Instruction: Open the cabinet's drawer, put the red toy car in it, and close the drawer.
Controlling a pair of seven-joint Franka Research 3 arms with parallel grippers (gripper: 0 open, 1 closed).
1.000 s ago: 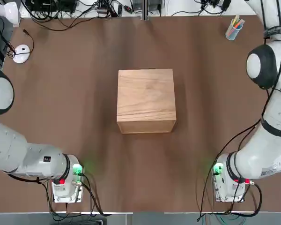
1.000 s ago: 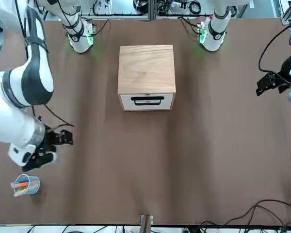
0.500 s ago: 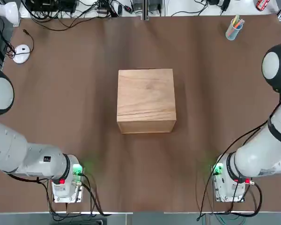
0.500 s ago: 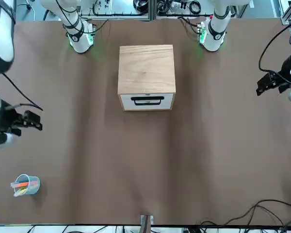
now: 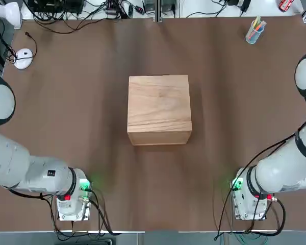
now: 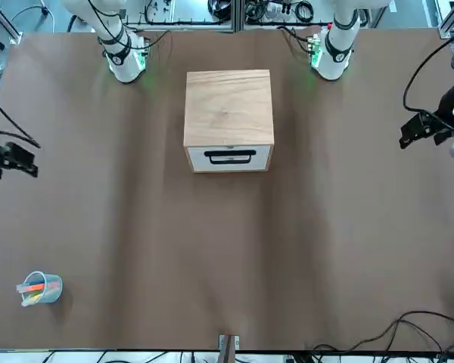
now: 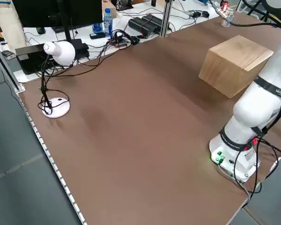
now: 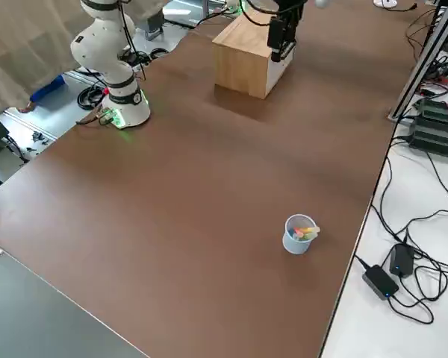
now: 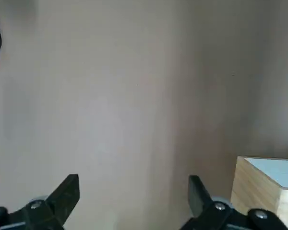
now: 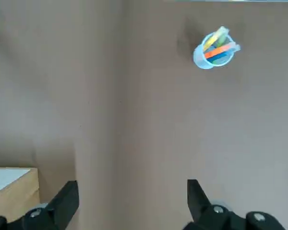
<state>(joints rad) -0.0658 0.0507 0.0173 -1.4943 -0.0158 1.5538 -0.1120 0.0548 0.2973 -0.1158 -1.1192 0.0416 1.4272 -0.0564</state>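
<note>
The cabinet (image 5: 158,109) is a light-wood box in the middle of the table, also in the front view (image 6: 228,107). Its drawer (image 6: 229,157) is shut, and its pale front with the dark handle faces away from my bases. No red toy car shows on the table. My left gripper (image 6: 405,141) hangs open near the table's left edge, level with the cabinet; its wrist view shows fingers (image 9: 67,191) spread wide, with a cabinet corner (image 9: 264,191) beside them. Over the right edge my right gripper (image 6: 30,168) is open, holding nothing.
A pale cup of coloured pens (image 5: 255,31) stands at the far right corner. A white lamp (image 7: 58,51) with a round white base sits at the far left. A small red object (image 5: 285,4) lies beyond the far right corner; I cannot tell what it is.
My right arm has swung away from the cup and out to the right edge, its gripper drawing back toward my side. The left arm and the cabinet have not moved.
</note>
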